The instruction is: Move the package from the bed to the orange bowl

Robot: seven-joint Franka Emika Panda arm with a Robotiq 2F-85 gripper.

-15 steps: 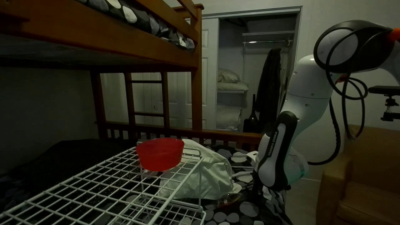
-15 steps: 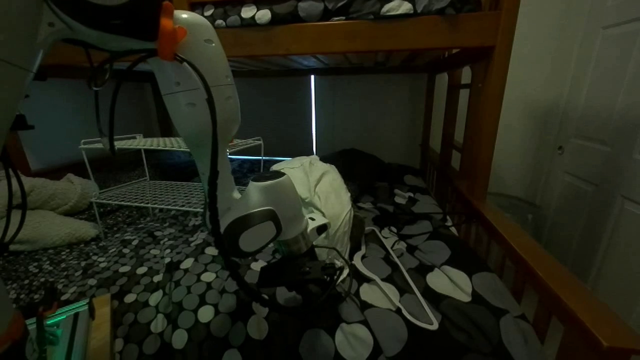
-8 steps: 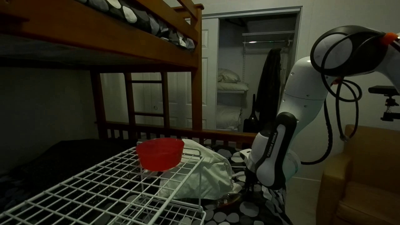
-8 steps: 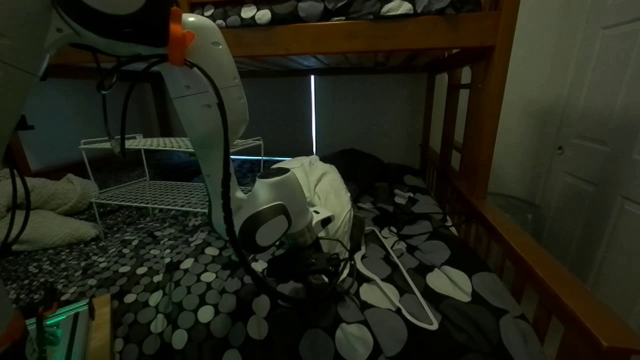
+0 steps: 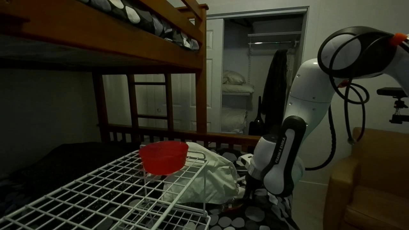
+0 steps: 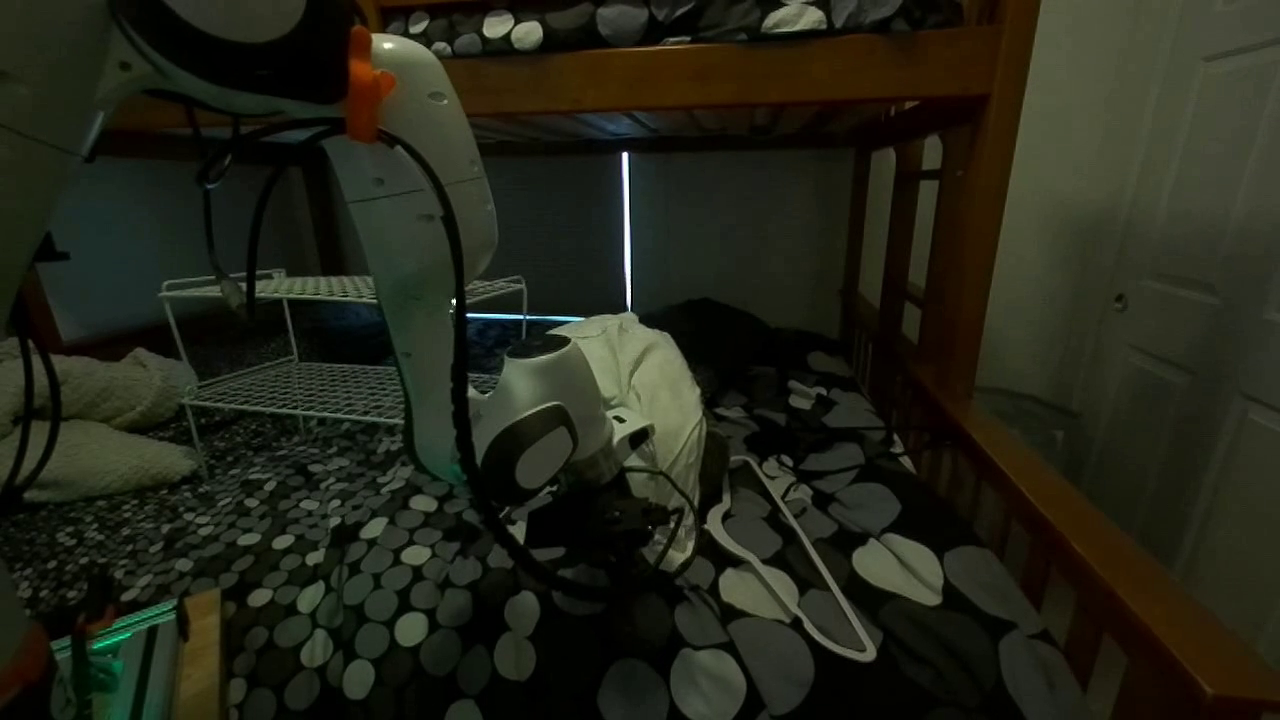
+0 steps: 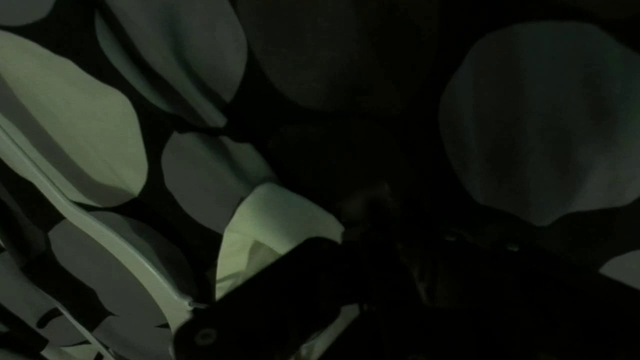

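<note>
- Wrist view: the end effector [image 7: 372,240] is too dark to read; I cannot tell whether it stands wide, narrow or around something.
- What looks like the package [image 5: 232,204], brownish and glossy in an exterior view, lies on the dotted bedding [image 5: 255,213] beside the pale cloth bundle [image 5: 220,179]; the end effector is just by it, touching or not I cannot tell.
- Step in hand, I judge: the grasp. Straddle the package low, take its body rather than a loose edge, and test with a small lift before travelling.
- Avoid the pale cloth bundle and the nearby hanger [image 7: 117,251]; either could snag.
- Then rise above the wire rack [image 6: 320,390] before lowering into the bowl [image 5: 164,158] on it, which looks red.
- Writing: "FRANKA EMIKA" on the arm [image 5: 308,99]; no readable label on package or bowl.
</note>
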